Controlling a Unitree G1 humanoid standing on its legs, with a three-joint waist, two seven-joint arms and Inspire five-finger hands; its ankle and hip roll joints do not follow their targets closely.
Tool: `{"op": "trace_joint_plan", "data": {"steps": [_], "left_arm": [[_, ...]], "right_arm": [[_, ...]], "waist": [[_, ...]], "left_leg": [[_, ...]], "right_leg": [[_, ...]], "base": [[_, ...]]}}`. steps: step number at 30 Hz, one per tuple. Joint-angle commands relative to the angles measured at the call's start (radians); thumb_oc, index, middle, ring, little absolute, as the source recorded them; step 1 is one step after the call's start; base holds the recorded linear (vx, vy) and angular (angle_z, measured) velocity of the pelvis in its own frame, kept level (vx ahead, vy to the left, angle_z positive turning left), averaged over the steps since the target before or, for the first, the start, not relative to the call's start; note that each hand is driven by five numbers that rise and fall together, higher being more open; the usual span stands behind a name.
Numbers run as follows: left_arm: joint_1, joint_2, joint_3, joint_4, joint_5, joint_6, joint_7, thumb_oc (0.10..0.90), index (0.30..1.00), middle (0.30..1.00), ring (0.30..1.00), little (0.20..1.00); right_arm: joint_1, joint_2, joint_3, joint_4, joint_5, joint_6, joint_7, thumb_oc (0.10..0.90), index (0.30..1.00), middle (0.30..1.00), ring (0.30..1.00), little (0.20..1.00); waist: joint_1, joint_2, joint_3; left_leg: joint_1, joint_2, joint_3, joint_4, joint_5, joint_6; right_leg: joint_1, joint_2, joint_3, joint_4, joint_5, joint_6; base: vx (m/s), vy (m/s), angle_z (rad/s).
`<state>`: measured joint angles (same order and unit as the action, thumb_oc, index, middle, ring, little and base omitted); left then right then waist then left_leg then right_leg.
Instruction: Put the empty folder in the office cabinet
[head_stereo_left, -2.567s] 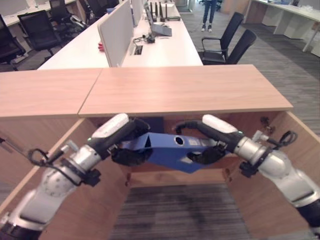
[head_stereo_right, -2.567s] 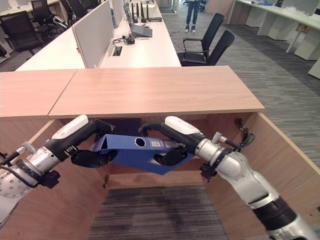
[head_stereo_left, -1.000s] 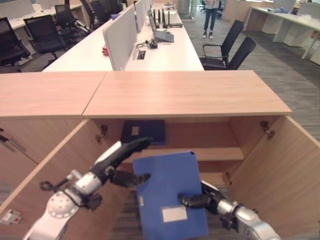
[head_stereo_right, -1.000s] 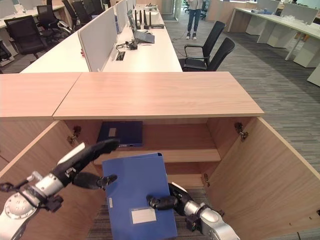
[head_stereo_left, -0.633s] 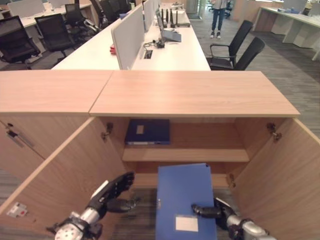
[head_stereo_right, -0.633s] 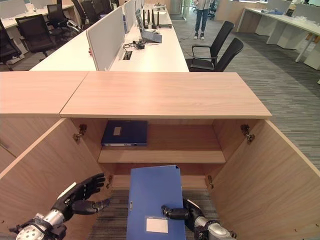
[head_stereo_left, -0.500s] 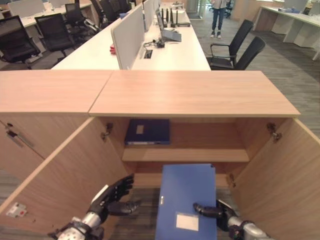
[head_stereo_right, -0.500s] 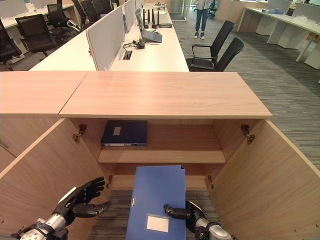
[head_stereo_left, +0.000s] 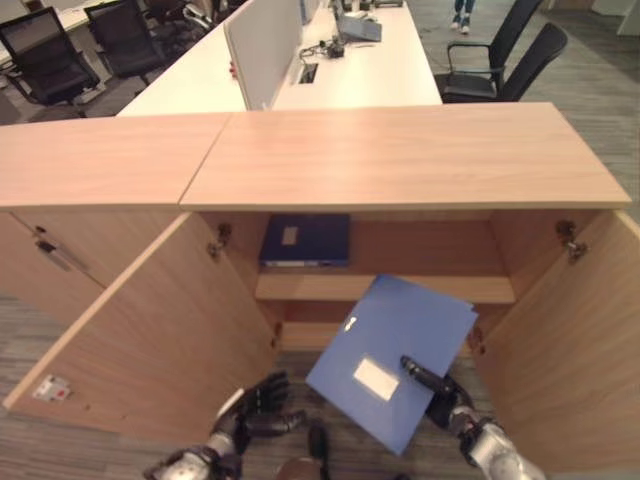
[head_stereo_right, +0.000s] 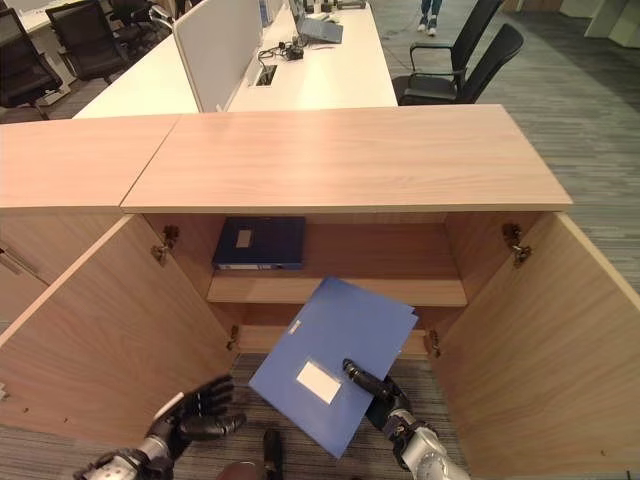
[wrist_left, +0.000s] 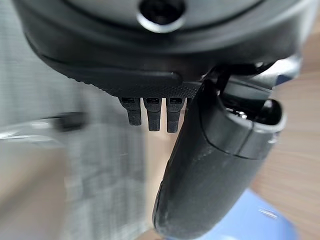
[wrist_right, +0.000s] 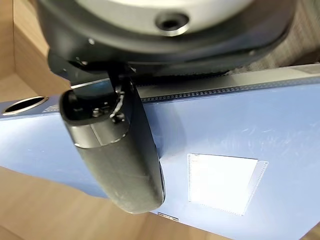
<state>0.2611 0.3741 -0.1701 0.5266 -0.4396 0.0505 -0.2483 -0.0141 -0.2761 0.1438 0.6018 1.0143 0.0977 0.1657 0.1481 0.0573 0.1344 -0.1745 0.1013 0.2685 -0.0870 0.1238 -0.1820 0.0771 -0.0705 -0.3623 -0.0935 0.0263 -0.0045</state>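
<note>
Holding the blue folder (head_stereo_right: 335, 360) by one edge, your right hand (head_stereo_right: 385, 400) pinches it, thumb across the cover, low centre of the frame, tilted before the open office cabinet (head_stereo_right: 340, 170). Your left hand (head_stereo_right: 195, 408) sits lower left with fingers (head_stereo_right: 205, 392) loosely released, grasping nothing. With a one-sided grip, the folder could swing or slip. Its far corner may catch the shelf (head_stereo_right: 440, 292) edge if you push in tilted, or hit the dark folder (head_stereo_right: 260, 243) above.
</note>
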Motion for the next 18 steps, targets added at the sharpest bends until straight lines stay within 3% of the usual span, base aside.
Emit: {"op": "trace_joint_plan", "data": {"steps": [1, 6, 10, 12, 14, 15, 16, 17, 18], "left_arm": [[0.031, 0.067, 0.043, -0.019, -0.025, -0.041, 0.005, 0.800, 0.900, 0.900, 0.900, 0.900], [0.019, 0.028, 0.066, 0.191, 0.028, -0.058, 0.045, 0.800, 0.900, 0.900, 0.900, 0.900], [-0.028, -0.016, 0.122, 0.403, 0.055, -0.084, 0.105, 0.800, 0.900, 0.900, 0.900, 0.900], [-0.049, -0.024, 0.133, 0.505, 0.117, -0.091, 0.131, 0.800, 0.900, 0.900, 0.900, 0.900], [-0.069, -0.025, 0.152, 0.603, 0.150, -0.086, 0.150, 0.800, 0.900, 0.900, 0.900, 0.900], [-0.071, -0.022, 0.153, 0.644, 0.172, -0.081, 0.153, 0.800, 0.900, 0.900, 0.900, 0.900], [-0.060, -0.024, 0.157, 0.689, 0.214, -0.076, 0.153, 0.800, 0.900, 0.900, 0.900, 0.900], [-0.054, -0.026, 0.158, 0.708, 0.230, -0.075, 0.159, 0.800, 0.900, 0.900, 0.900, 0.900], [-0.048, -0.024, 0.158, 0.732, 0.248, -0.076, 0.166, 0.800, 0.900, 0.900, 0.900, 0.900]], "right_arm": [[-0.074, 0.077, 0.012, -0.123, 0.123, -0.078, 0.051, 0.400, 0.300, 0.300, 0.300, 0.300], [-0.045, 0.101, 0.022, -0.142, 0.163, -0.080, 0.055, 0.400, 0.300, 0.300, 0.300, 0.300], [-0.046, 0.119, 0.028, -0.156, 0.177, -0.089, 0.060, 0.400, 0.300, 0.300, 0.300, 0.300], [-0.057, 0.131, 0.028, -0.158, 0.195, -0.095, 0.062, 0.400, 0.300, 0.300, 0.300, 0.300], [-0.090, 0.137, 0.044, -0.157, 0.218, -0.098, 0.056, 0.400, 0.300, 0.300, 0.300, 0.300], [-0.106, 0.145, 0.053, -0.161, 0.227, -0.101, 0.054, 0.400, 0.300, 0.300, 0.300, 0.300], [-0.138, 0.152, 0.076, -0.178, 0.244, -0.103, 0.056, 0.400, 0.300, 0.300, 0.300, 0.300], [-0.150, 0.150, 0.081, -0.195, 0.248, -0.101, 0.053, 0.400, 0.300, 0.300, 0.300, 0.300], [-0.169, 0.135, 0.070, -0.228, 0.247, -0.112, 0.050, 0.400, 0.300, 0.300, 0.300, 0.300]], "waist": [[0.006, -0.030, -0.077], [0.011, -0.062, -0.095], [0.025, -0.092, -0.099], [0.034, -0.101, -0.096], [0.027, -0.092, -0.063], [0.026, -0.083, -0.047], [0.041, -0.075, -0.015], [0.039, -0.072, 0.001], [0.024, -0.065, 0.046]], "left_leg": [[-0.073, -0.016, 0.026, 0.000, 0.115, 0.064], [-0.049, -0.029, 0.054, 0.005, 0.091, 0.099], [-0.061, -0.058, 0.079, 0.058, 0.019, 0.138], [-0.042, -0.087, 0.095, 0.072, -0.033, 0.173], [-0.014, -0.118, 0.116, 0.069, -0.072, 0.220], [0.007, -0.115, 0.133, 0.065, -0.092, 0.234], [0.041, -0.106, 0.185, 0.063, -0.132, 0.251], [0.052, -0.093, 0.200, 0.066, -0.132, 0.245], [0.061, -0.074, 0.188, 0.084, -0.128, 0.230]], "right_leg": [[0.138, 0.041, -0.016, 0.032, -0.153, 0.055], [0.148, 0.008, 0.007, 0.029, -0.165, 0.073], [0.120, -0.057, -0.001, 0.080, -0.167, 0.116], [0.068, -0.128, -0.010, 0.213, -0.110, 0.155], [-0.080, -0.221, 0.015, 0.468, 0.004, 0.177], [-0.126, -0.251, -0.008, 0.560, 0.022, 0.167], [-0.196, -0.352, -0.112, 0.667, 0.039, 0.172], [-0.217, -0.360, -0.147, 0.651, 0.010, 0.156], [-0.257, -0.290, -0.165, 0.548, -0.032, 0.135]], "base": [[0.32, 0.170, -0.79], [0.25, 0.157, -0.49], [0.21, 0.201, -0.08], [0.17, 0.297, -0.11], [0.05, 0.346, -0.32], [0.04, 0.355, -0.40], [0.06, 0.236, -0.71], [0.04, 0.062, -0.79], [0.00, -0.167, -1.01]]}}
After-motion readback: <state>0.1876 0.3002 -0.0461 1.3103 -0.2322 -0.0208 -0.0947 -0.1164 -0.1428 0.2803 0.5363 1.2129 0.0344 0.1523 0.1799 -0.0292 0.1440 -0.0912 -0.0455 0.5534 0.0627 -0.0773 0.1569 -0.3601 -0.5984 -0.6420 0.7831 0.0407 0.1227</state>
